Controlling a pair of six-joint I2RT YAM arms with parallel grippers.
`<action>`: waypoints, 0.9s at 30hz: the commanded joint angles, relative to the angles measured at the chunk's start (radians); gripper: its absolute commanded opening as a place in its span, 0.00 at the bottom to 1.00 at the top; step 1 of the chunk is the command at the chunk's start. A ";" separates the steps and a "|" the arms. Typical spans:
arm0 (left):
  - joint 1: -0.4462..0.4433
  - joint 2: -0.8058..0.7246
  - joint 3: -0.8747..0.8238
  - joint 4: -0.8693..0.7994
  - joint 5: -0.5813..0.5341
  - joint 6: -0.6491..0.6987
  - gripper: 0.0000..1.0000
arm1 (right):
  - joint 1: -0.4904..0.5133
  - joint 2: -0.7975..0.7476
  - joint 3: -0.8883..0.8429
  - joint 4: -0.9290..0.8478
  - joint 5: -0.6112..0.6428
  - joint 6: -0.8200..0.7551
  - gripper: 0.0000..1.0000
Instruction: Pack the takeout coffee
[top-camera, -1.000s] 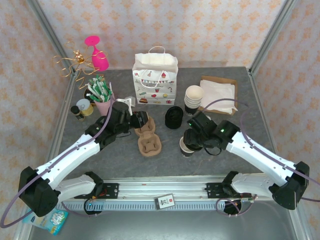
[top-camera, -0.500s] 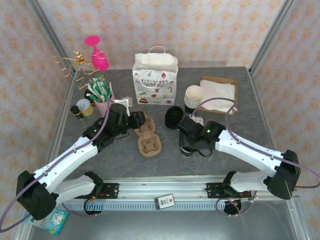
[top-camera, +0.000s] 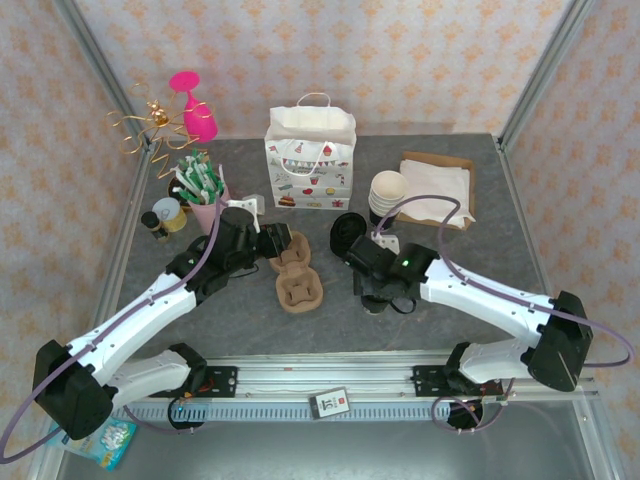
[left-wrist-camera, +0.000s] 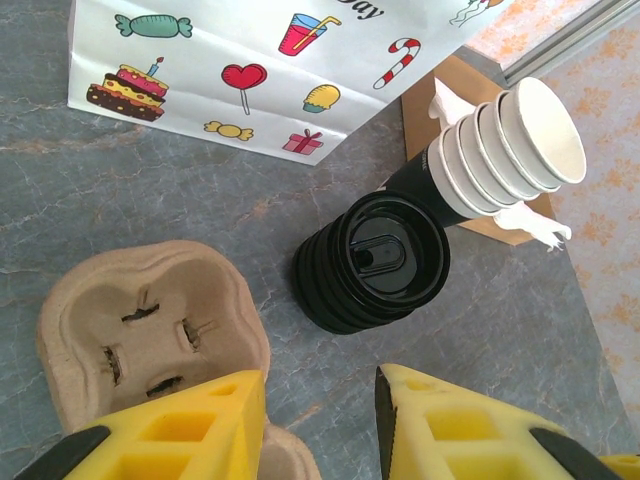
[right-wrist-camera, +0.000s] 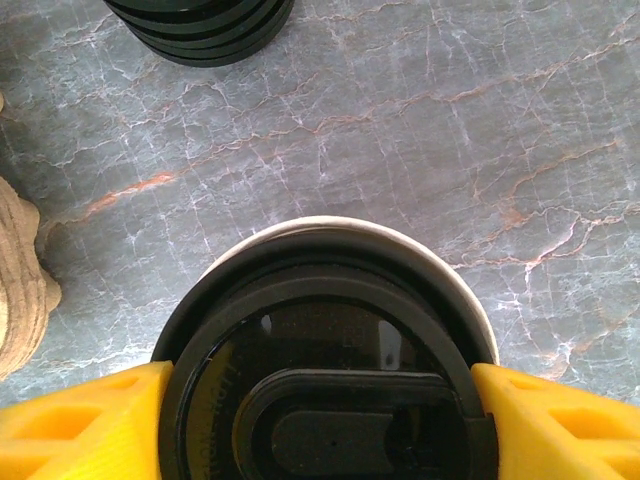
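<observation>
**Coffee lid in the right claw, right next to the carrier**

I'm placing everything off the cardboard cup carrier (top-camera: 298, 280), which lies about mid-table (top-camera: 245, 322). Closest in, on the rail (top-camera: 300, 378) in front of the carrier, there's a small label card (top-camera: 330, 402). Off to the near left is a pale-blue packet (top-camera: 105, 440).

Just right of the carrier is the takeout coffee (right-wrist-camera: 320, 300) — upright, black lid held at its mouth but not yet seated, a cream rim peeking round its far side. The right gripper (right-wrist-camera: 320, 378) sits over it from above. In the wrist view its yellow fingers (right-wrist-camera: 70, 430) lie flush against either side of the lid, so that claw is spread wide and closed around the lid.

The left gripper (left-wrist-camera: 320, 385) hangs over the carrier's far end. Its jaws are partly apart with bare table between them and nothing in hold. The carrier's rim pokes in beside one finger, and I can't tell if they touch.

Beyond the carrier and a bit right is a stack of black lids (top-camera: 347, 235). Past that comes a stack of lidless cups (top-camera: 387, 195), with napkins (top-camera: 437, 183) on a brown board further right. Straight behind the carrier stands a party-print gift bag (top-camera: 310, 160). Far left of it are a small jar (top-camera: 163, 215) and a pink cup of sachets (top-camera: 205, 195). At the very back are a pink wine glass (top-camera: 192, 105) and a gold wire ornament (top-camera: 150, 120).
</observation>
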 joint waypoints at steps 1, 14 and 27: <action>-0.004 0.005 -0.007 -0.015 -0.017 0.022 0.36 | 0.008 -0.003 -0.001 -0.048 0.063 0.016 0.73; -0.004 0.013 0.000 -0.019 -0.020 0.019 0.36 | 0.011 -0.035 -0.021 -0.050 0.048 0.025 0.74; -0.004 0.009 0.001 -0.027 -0.029 0.020 0.36 | 0.012 -0.024 -0.043 0.041 0.015 0.009 0.74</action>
